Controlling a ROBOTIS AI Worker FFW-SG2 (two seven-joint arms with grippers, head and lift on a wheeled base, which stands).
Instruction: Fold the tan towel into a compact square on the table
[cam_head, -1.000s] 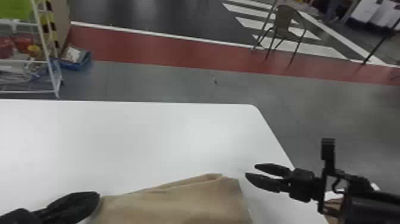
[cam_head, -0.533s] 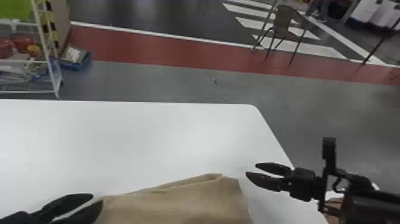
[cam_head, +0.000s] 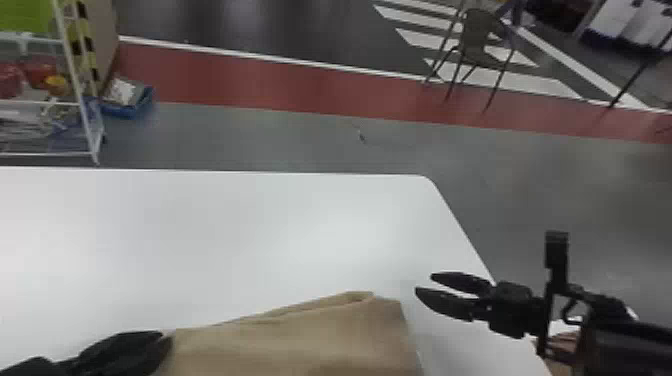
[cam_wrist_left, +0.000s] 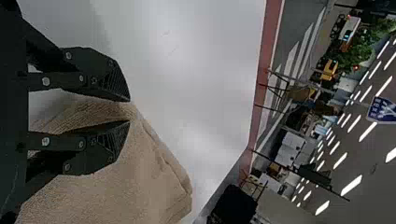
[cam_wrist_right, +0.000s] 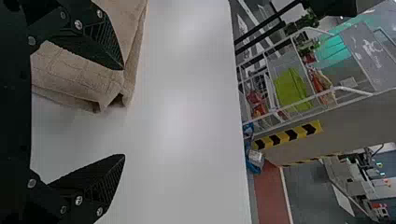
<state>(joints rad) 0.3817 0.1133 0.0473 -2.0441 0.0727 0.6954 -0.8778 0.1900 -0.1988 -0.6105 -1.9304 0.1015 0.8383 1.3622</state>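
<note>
Past the far edge of the white table (cam_head: 225, 240), a rack (cam_head: 45, 154) holding a jumble of things stands on the left, with a blue box (cam_head: 131, 111) on the floor beside it and a chair (cam_head: 474, 35) farther right. Something brown (cam_head: 565, 341), partly hidden, shows behind the right arm. Grey floor (cam_head: 280, 145) borders the table, then a red band (cam_head: 280, 95) and white stripes. White tabletop stretches from the folded tan towel (cam_head: 300, 345) to the far edge; the towel lies at the near side, its right end close to the table's right edge. The left gripper (cam_head: 164, 339) is slightly open at the towel's left corner, cloth between its fingers; the right gripper (cam_head: 425, 283) is open, just right of the towel.
</note>
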